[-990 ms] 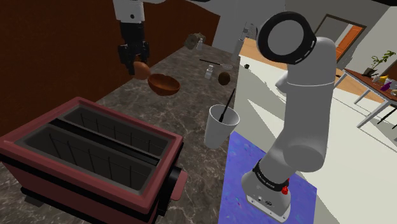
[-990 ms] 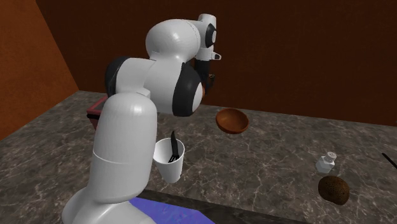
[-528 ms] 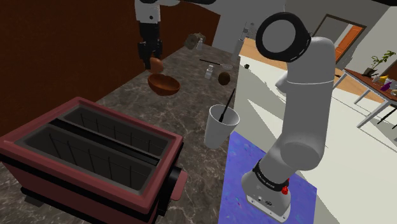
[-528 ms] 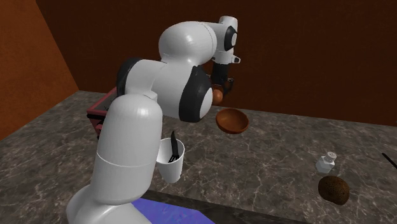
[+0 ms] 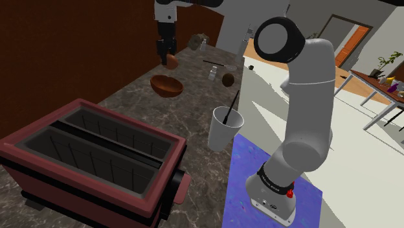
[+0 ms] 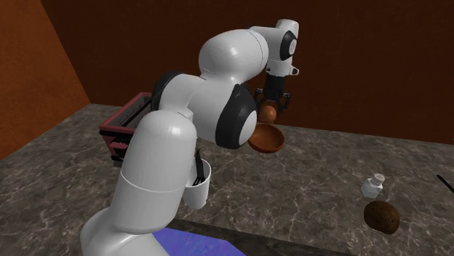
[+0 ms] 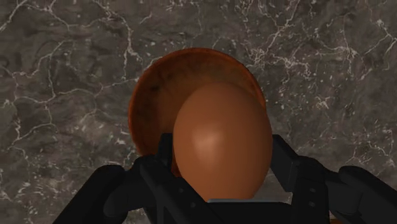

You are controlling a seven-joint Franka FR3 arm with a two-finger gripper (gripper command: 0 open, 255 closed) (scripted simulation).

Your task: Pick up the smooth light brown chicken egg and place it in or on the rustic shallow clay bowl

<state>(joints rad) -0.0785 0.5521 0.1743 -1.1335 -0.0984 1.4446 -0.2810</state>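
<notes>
Item 1: all-black 2-finger pincer (image 7: 222, 167). It is hanging in the air above the worktop, with its fingers (image 7: 160, 159) standing only as far apart as the egg is wide and clasping it on both sides.

Item 2: smooth brown oval egg (image 7: 222, 143). It is sitting between the pincer's fingers, clear of any surface.

Item 3: shallow reddish-brown clay bowl (image 7: 156, 95). It is resting on the dark grey veined marble worktop (image 5: 194, 110), below the pincer and partly under the egg, not touching it.

Item 4: plain white cup (image 5: 224, 128) carrying 1 black utensil. It is standing well apart from the pincer, towards the stand.

Item 5: dark red open-topped box with 2 long slots (image 5: 90, 155). It is lying far from the pincer, beyond the bowl.
</notes>
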